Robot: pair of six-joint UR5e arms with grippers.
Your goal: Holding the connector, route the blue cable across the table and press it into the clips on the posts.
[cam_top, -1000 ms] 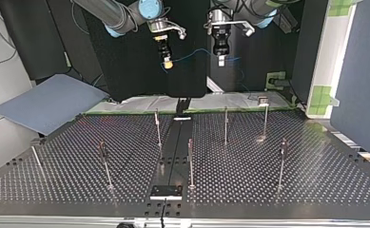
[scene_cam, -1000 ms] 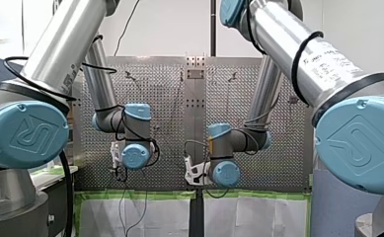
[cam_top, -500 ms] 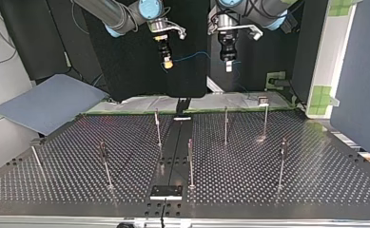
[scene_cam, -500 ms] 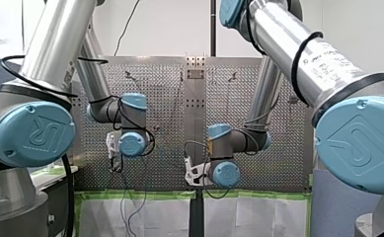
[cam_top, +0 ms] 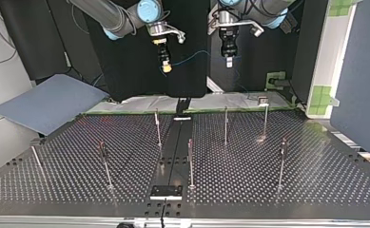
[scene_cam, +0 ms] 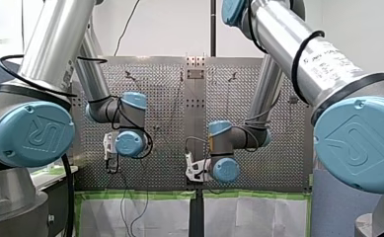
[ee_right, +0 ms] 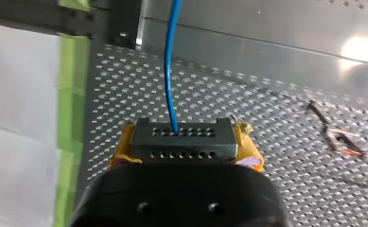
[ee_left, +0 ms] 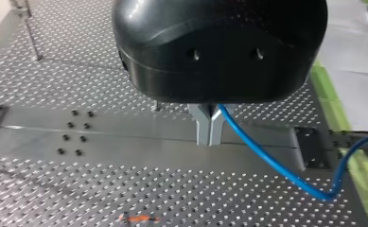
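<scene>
**Top view, near to far.** The perforated table (cam_top: pixel 316 180) is carrying thin upright posts (cam_top: pixel 190 161). Three are standing in the near row, at 8, 6 and 4 o'clock of the view, and others are standing nearer the centre and the far edge. The small dark tips at the post tops are probably the clips (cam_top: pixel 283 144), though they are too small to read.

Beyond the far edge and above table level, the robot's right gripper (cam_top: pixel 166 68) is hanging at 11 o'clock and its left gripper (cam_top: pixel 228 59) at 1 o'clock. Both are pointing downward. The blue cable (cam_top: pixel 198 53) is arching between them, well apart from every post.

**Right wrist view.** The yellow pads (ee_right: pixel 118 152) are clamping the black connector (ee_right: pixel 181 139) from both sides, so the opening is no wider than the connector. The cable is leaving the connector's face and running straight ahead of the gripper over the table.

**Left wrist view.** The metal fingers (ee_left: pixel 209 127) are pressing together on the cable, which is emerging from between them and sagging away beside the gripper.
</scene>
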